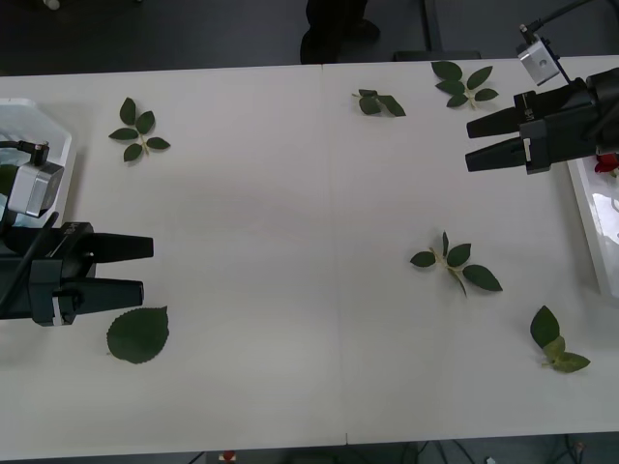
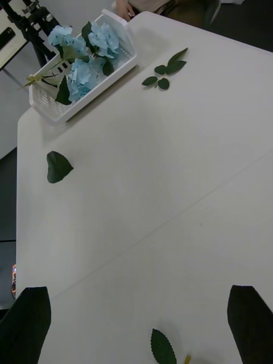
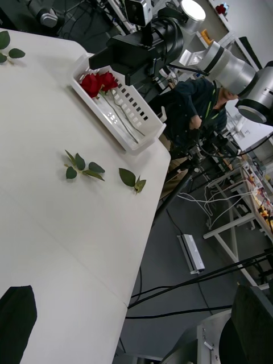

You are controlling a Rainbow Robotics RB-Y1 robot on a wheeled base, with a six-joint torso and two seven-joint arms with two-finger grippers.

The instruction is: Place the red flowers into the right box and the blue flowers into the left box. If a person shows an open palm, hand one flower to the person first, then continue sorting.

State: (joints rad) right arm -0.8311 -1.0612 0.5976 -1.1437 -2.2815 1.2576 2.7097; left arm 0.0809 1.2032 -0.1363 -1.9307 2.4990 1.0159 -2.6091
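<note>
Several blue flowers (image 2: 85, 62) lie in the left box (image 2: 57, 114), which stands at the table's far left corner (image 1: 53, 130). Two red flowers (image 3: 94, 84) lie in the right box (image 3: 136, 136) at the right edge (image 1: 590, 217). My left gripper (image 1: 145, 267) hovers open and holds nothing, just in front of the left box. Beside the right box, my right gripper (image 1: 471, 143) is open with nothing between its fingers; it also appears above that box as the right gripper (image 3: 114, 57). The open palm is out of view.
Loose green leaf sprigs lie scattered on the white table: one sprig (image 1: 138, 130) near the left box, a single leaf (image 1: 137, 333) by my left gripper, two sprigs (image 1: 464, 82) at the back, another sprig (image 1: 455, 263) in the right middle and another (image 1: 553, 340) at the front right.
</note>
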